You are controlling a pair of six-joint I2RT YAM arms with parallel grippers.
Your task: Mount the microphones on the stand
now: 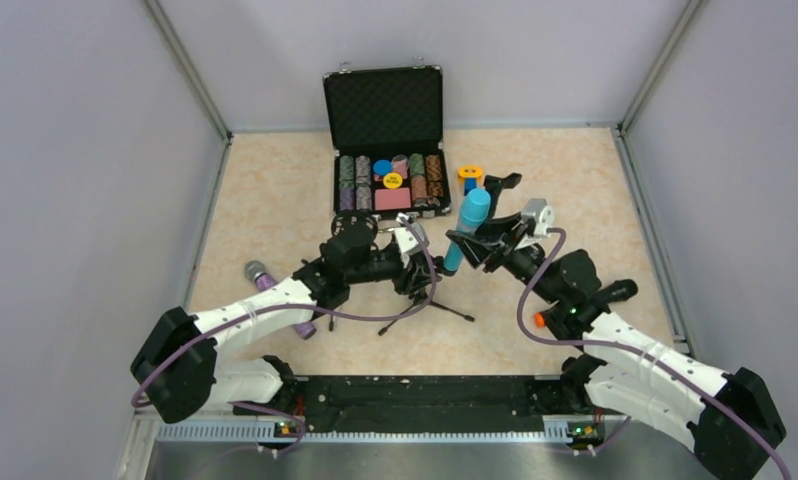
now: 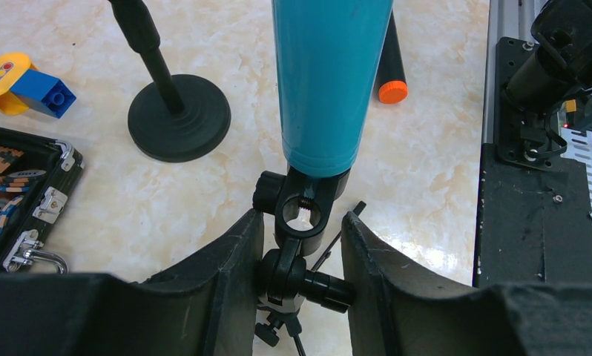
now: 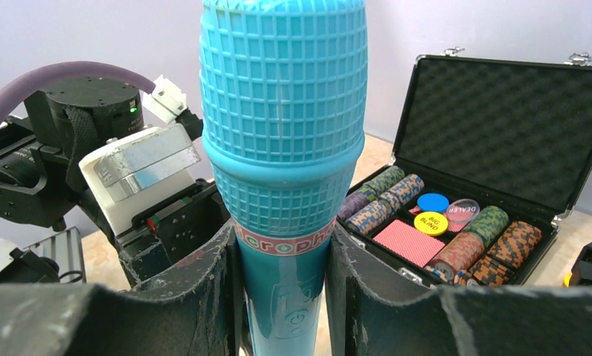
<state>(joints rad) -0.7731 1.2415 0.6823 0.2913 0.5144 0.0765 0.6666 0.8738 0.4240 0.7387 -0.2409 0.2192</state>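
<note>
Your right hand point(image 3: 282, 256) grips the all-cyan grid-headed stick microphone point(image 3: 282, 111), its base seated in the clip of the black tripod stand point(image 2: 313, 191). Your left hand point(image 2: 300, 259) seems closed on that stand's swivel joint.

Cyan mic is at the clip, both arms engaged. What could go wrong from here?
1. The cyan microphone appears only shallowly seated in the clip; if the right gripper releases now, it may tip out.
2. The left gripper holds the stand at its swivel joint; downward pushing could fold the joint or skid the tripod legs.
</note>
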